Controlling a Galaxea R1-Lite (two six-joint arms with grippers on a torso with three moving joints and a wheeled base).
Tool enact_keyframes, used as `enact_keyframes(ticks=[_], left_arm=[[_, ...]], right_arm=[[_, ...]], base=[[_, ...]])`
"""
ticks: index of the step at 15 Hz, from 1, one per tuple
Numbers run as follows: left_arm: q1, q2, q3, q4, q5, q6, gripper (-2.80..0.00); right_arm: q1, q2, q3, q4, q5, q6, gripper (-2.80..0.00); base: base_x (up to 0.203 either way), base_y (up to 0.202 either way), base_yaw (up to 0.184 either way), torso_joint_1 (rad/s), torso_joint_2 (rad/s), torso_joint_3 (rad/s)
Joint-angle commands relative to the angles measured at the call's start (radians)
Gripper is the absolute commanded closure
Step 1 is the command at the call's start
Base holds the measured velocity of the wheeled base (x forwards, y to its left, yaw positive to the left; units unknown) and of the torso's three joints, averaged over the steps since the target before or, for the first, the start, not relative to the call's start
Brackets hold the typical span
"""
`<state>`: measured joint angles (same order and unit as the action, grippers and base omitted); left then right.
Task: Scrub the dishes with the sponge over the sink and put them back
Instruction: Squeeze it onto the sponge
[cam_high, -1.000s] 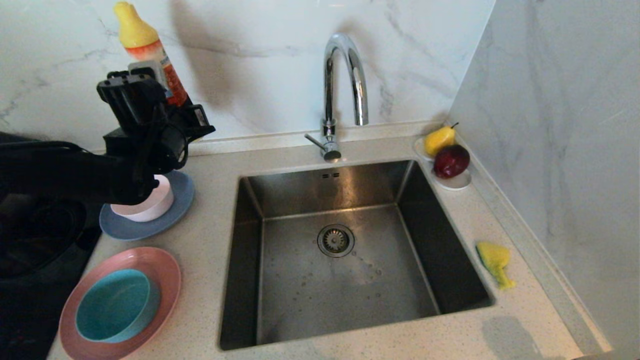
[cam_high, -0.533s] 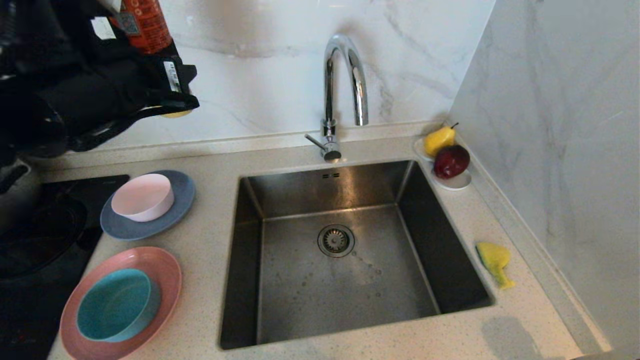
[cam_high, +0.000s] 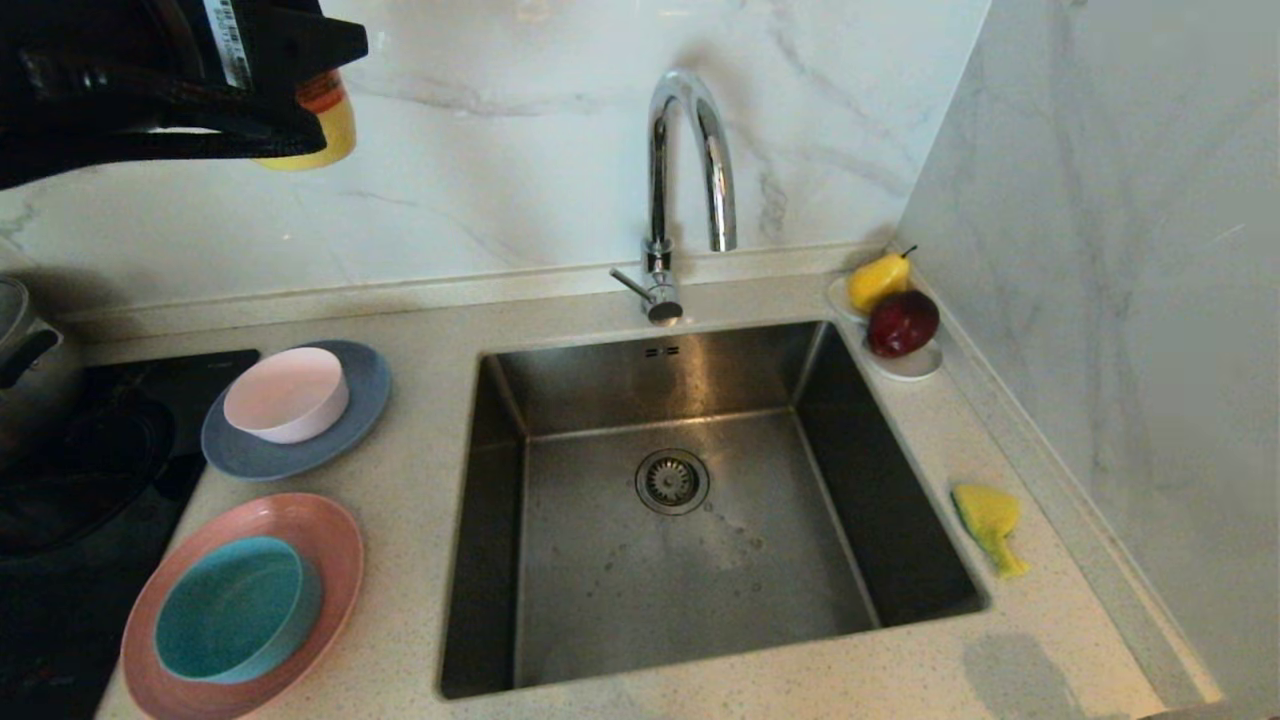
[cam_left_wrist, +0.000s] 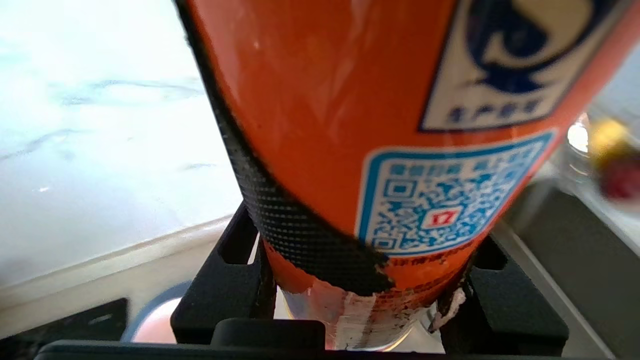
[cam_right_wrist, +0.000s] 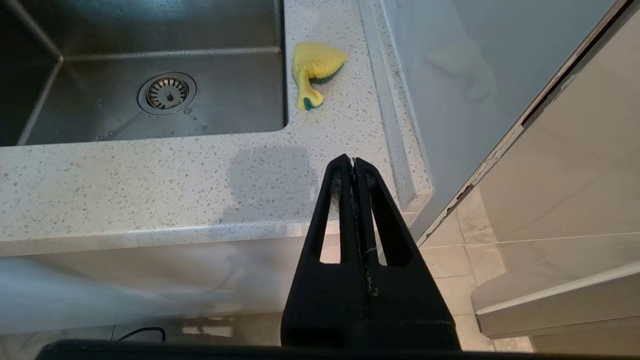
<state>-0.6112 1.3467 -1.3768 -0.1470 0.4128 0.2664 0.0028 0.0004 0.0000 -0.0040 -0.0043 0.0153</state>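
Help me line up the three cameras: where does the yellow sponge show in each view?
Head view: the sponge lies on the counter right of the sink, near the wall.
Left wrist view: not in it; an orange bottle fills the picture.
Right wrist view: the sponge lies beyond the shut right gripper.
Shared landmark: the drain strainer, in the head and right wrist views.

The left arm reached high across the upper left corner of the head view, its black left gripper (cam_left_wrist: 360, 300) clamped on both sides of something held between its fingers. The black right gripper (cam_right_wrist: 354, 161) hung parked low, its fingers pressed together.
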Motion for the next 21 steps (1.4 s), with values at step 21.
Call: enact_keyframes(ticks=[21], left_arm=[[-0.468,0.423,-0.403,0.118,0.131,0.269,0.00]], right_arm=[[0.000,0.000,0.000,-0.001,0.000,0.000,0.00]], base=[[0.000,0.000,0.000,0.000,0.00,0.000]])
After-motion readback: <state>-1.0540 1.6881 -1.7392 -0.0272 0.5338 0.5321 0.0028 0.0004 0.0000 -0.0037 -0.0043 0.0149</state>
